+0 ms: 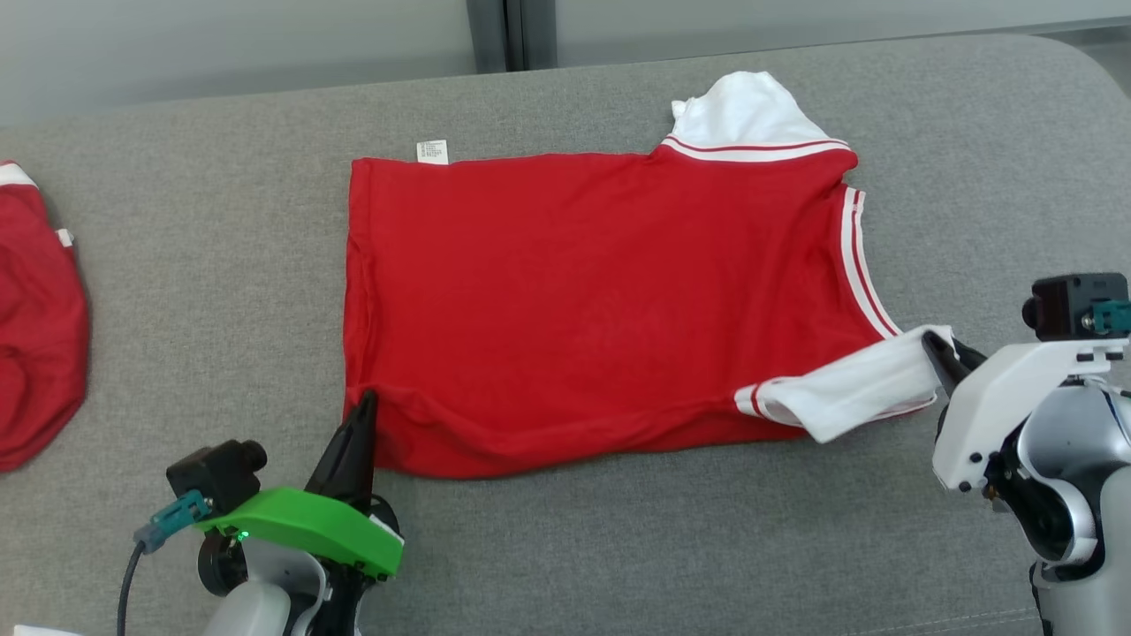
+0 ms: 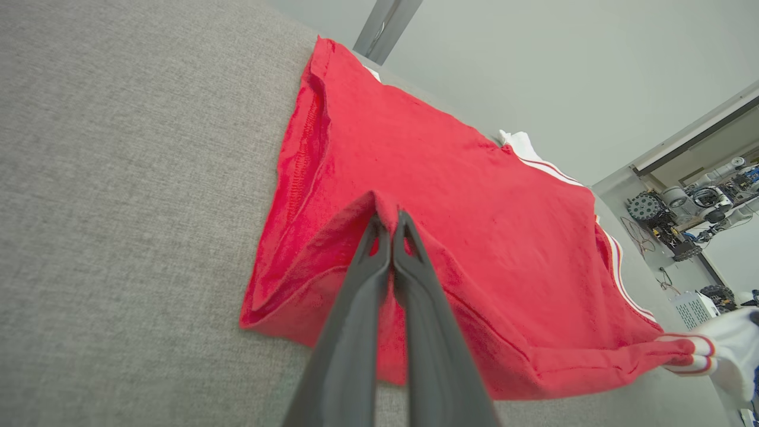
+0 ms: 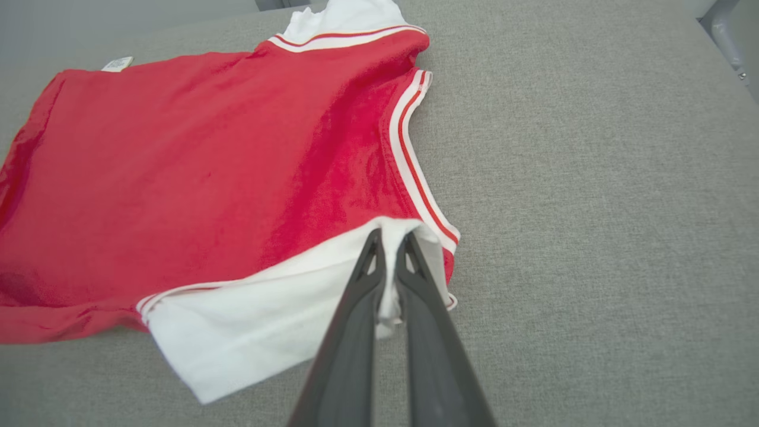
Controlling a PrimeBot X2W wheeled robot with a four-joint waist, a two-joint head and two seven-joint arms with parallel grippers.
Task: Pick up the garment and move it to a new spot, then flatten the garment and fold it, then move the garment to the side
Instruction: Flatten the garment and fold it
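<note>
The garment (image 1: 601, 300) is a red T-shirt with white sleeves and red-white striped trim, lying mostly flat across the grey padded surface. Its hem is to the left and its collar to the right in the head view. My left gripper (image 1: 364, 402) is shut on the near hem corner, pinching a raised fold of red cloth (image 2: 385, 213). My right gripper (image 1: 937, 343) is shut on the near white sleeve (image 3: 391, 237) by the shoulder, lifting it slightly. The far white sleeve (image 1: 742, 110) lies bunched at the back.
Another red garment (image 1: 35, 309) lies crumpled at the left edge of the grey surface (image 1: 618, 548). A white care label (image 1: 432, 151) pokes out at the shirt's far side edge, near the hem. A pale wall runs behind the surface.
</note>
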